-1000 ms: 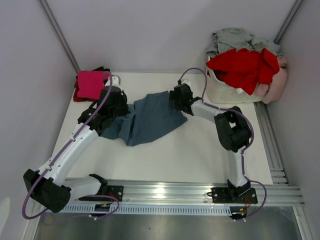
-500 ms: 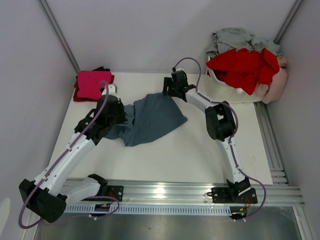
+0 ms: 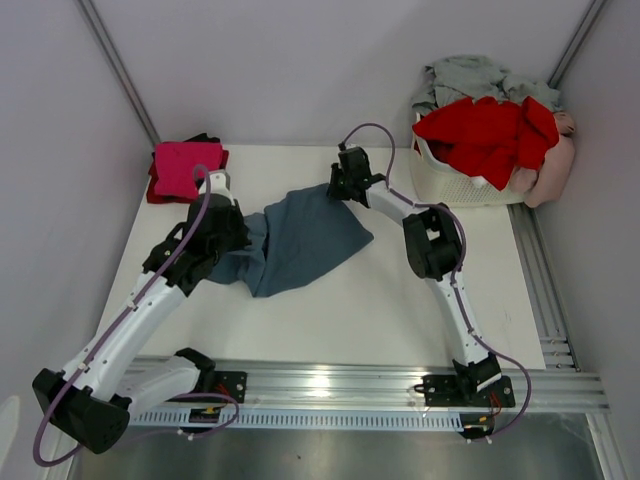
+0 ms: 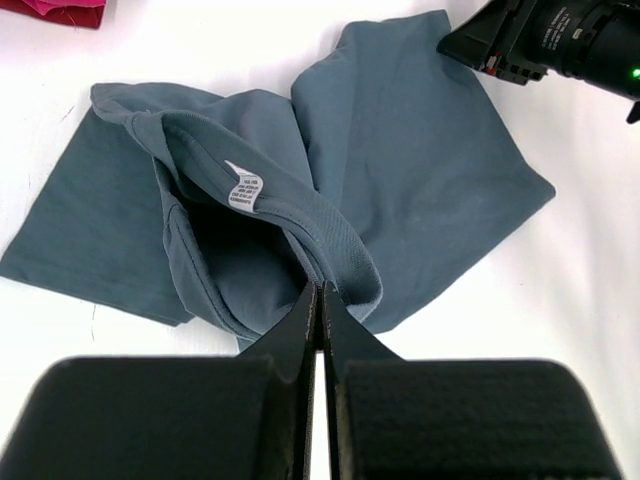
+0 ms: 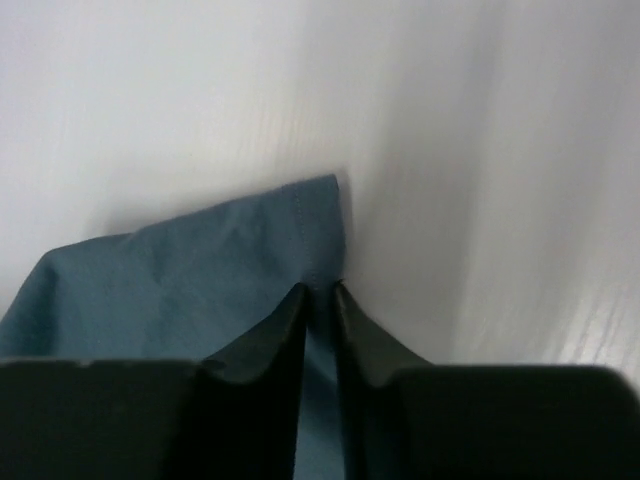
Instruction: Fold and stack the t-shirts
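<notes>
A slate blue-grey t-shirt (image 3: pixel 305 235) lies crumpled in the middle of the table, its white neck label (image 4: pixel 243 190) showing. My left gripper (image 4: pixel 320 292) is shut on the ribbed collar at the shirt's left side (image 3: pixel 243 228). My right gripper (image 5: pixel 320 290) sits at the shirt's far corner (image 3: pixel 335 188), its jaws nearly together with the hemmed edge pinched between them. A folded magenta t-shirt (image 3: pixel 184 167) lies on darker folded ones at the back left. Red (image 3: pixel 485 135), grey (image 3: pixel 468 75) and pale pink (image 3: pixel 553 168) t-shirts are heaped in the basket.
The white slatted laundry basket (image 3: pixel 440 182) stands at the back right corner, close to the right arm. Grey walls enclose the table on three sides. A metal rail (image 3: pixel 330 385) with both arm bases runs along the near edge.
The right gripper has slid back and left to the shirt's far corner and its jaws have narrowed onto the hem. The left arm has shifted slightly with the collar.
</notes>
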Controlling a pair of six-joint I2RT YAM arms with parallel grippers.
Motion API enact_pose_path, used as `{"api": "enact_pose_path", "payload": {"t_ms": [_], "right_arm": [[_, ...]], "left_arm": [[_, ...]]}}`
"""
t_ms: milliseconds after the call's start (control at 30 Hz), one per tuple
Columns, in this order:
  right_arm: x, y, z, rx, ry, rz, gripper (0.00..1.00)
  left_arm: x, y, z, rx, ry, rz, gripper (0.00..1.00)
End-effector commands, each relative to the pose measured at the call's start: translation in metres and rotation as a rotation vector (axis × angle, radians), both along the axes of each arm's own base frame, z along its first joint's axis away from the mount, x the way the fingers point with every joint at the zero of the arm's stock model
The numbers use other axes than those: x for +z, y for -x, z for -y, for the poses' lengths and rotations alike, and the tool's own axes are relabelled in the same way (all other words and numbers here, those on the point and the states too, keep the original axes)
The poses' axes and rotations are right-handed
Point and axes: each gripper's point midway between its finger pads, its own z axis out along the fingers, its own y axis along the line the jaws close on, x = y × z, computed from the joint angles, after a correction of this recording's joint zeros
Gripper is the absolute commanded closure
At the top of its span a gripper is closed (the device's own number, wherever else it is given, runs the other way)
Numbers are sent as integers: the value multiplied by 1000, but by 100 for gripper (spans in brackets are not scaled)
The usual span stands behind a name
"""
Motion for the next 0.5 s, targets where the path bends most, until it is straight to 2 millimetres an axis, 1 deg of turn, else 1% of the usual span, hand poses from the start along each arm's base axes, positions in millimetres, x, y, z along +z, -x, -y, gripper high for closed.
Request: {"api": "enact_pose_path", "payload": {"t_ms": [0,67,133,167,267,333,367,433,467], "right_arm": [[-31,17,-11,37,11,-84,83],[-27,16,-16,45,2,-73,89],[-24,15,-17,44,-10,-75,91],[-23,14,-17,43,-13,-73,100],[-9,11,-18,41,-17,-52,100],[12,7,-13,39,-5,-9,100],[34,1,-8,28,-3,32,100],[63,-6,2,26,17,95,100],[80,-11,9,16,20,129,100]], "left_arm": [[8,0,-5,9,-11,32,100],[9,-1,-5,8,-15,36,100],[10,-2,-5,6,-18,38,99],[10,-2,-5,5,-19,38,99],[11,-3,-6,11,-25,46,100],[16,-6,-10,33,-37,66,100],[20,-10,-12,41,-51,81,100],[35,-17,-21,84,-80,125,100],[49,-22,-26,107,-90,157,100]]}}
